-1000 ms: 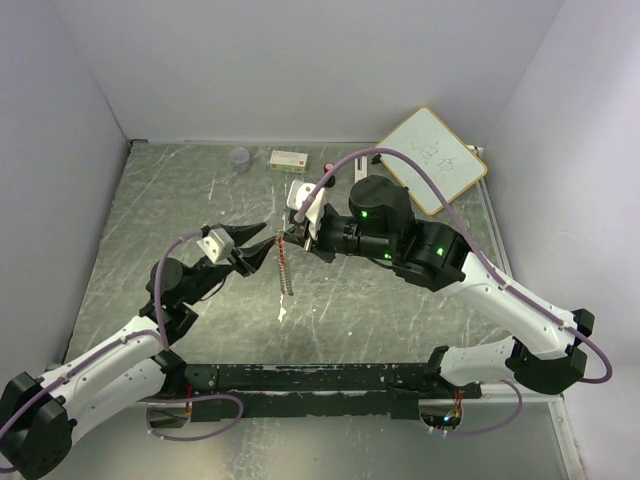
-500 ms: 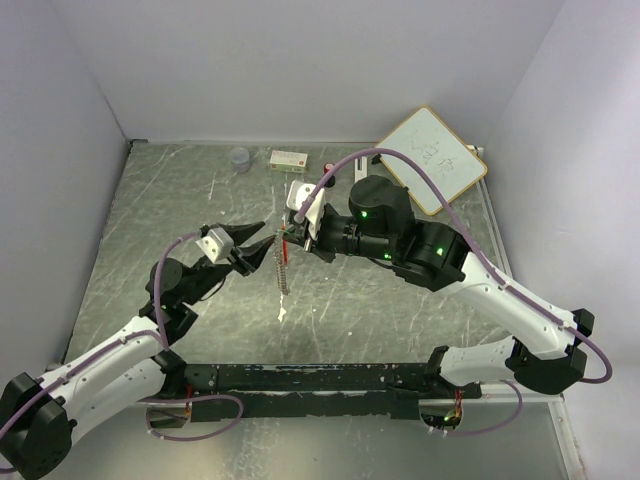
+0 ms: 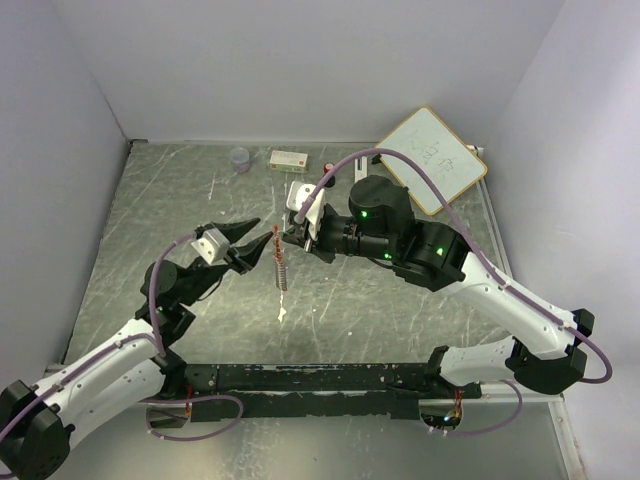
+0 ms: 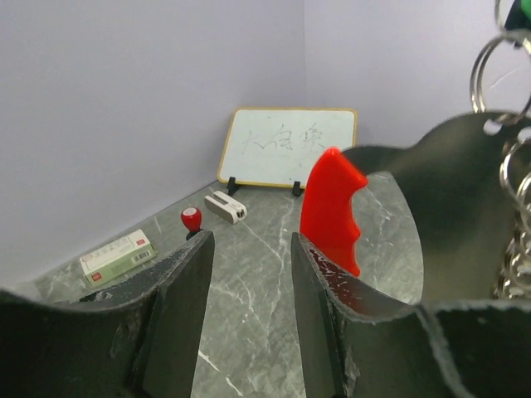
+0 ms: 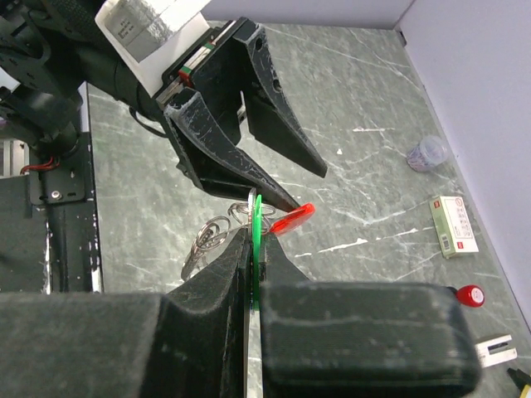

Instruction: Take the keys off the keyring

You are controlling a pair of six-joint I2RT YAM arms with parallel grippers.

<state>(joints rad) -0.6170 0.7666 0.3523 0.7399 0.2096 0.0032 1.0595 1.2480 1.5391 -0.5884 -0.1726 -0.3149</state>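
Left gripper back, narrow gap beside keyring

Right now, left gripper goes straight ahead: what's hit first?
Probably the red key, right at the left gripper's fingertip. It hangs with the keyring from the right gripper, shut on the green key. Depth is unclear; the open jaws might straddle it.

Two arms: white shell links, black joint housings. Left gripper: black tapered fingers, matte, scuffed grey along the edges. A white block with a printed label sits just behind the jaws. Right gripper: thick black fingers, another white block behind the jaws. Lavender cable runs back from behind each set of jaws. Green lights on the black joints behind the right jaws.
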